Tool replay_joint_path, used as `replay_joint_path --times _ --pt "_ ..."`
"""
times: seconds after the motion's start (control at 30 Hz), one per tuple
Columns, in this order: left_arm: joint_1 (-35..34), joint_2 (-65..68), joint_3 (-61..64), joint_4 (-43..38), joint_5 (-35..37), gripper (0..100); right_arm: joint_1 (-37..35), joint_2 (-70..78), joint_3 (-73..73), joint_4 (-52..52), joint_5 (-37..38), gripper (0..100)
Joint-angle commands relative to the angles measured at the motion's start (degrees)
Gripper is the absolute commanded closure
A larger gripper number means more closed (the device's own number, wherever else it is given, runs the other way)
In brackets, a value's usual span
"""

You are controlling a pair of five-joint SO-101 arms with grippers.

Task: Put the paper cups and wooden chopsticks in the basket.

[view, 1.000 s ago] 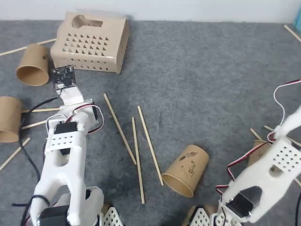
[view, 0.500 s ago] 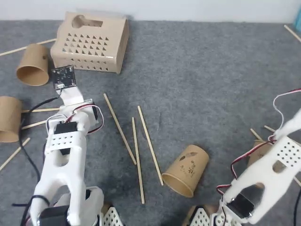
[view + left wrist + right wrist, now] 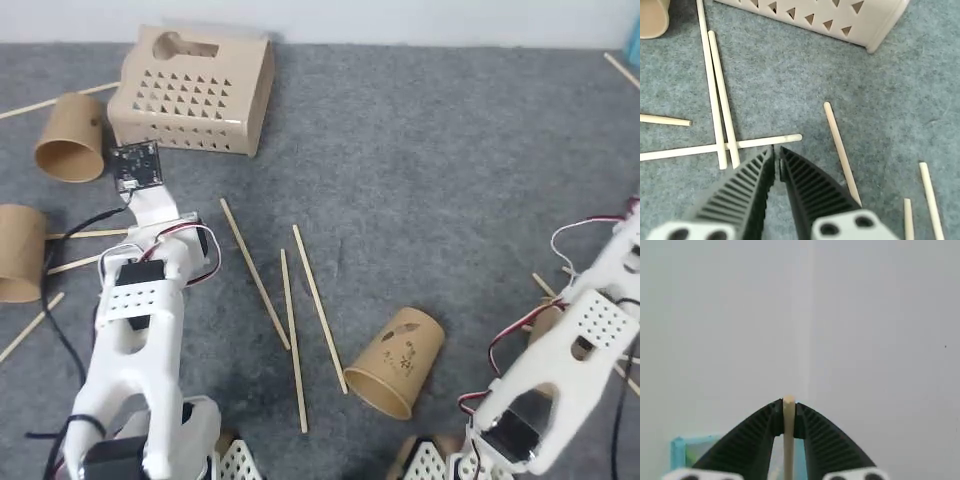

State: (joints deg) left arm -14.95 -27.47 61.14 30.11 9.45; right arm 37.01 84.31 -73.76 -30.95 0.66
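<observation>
1. At the far left of the grey tabletop (image 3: 420, 150), two paper cups lie on their sides, one (image 3: 68, 138) just beside the basket and the other (image 3: 20, 252) nearer the front. Loose chopsticks lie around them.
2. The tan perforated basket (image 3: 192, 90) sits at the back left.
3. The left hand (image 3: 776, 150) is all but closed, with only a thin slit between its jaws, and holds nothing. Its tips hang right at the end of a crosswise chopstick (image 3: 700, 149) that lies flat on the tabletop. The basket's corner is a little way beyond.
4. In the middle, three chopsticks (image 3: 292, 340) lie loose on the tabletop, apart from both hands.
5. A third paper cup (image 3: 397, 362) lies on its side between the two arms.
6. The right hand (image 3: 788, 410) is clamped on a wooden chopstick (image 3: 788, 450), whose end pokes just past the jaw tips. This hand points at a plain wall (image 3: 865, 315). The right arm (image 3: 560, 380) stands at the tabletop's right edge.
</observation>
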Motion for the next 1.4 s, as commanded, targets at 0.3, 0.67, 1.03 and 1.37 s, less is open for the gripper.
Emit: replay_joint_path --times 0.3,0.67,1.03,1.37 --pt "0.35 -0.53 0.31 -1.49 -0.44 99 1.1 7.16 -2.55 -6.73 -3.25 99.1" --pt "2.2 -0.18 0.57 -3.34 -0.44 99 -1.1 8.84 -3.16 -6.29 -10.46 99.1" --pt "2.11 -0.18 0.57 -3.6 -2.99 99 -3.47 8.48 -5.19 12.79 -17.58 99.2" --pt "2.11 -0.18 0.48 -3.6 -3.08 99 -2.86 5.76 -22.68 52.62 -27.6 99.2"
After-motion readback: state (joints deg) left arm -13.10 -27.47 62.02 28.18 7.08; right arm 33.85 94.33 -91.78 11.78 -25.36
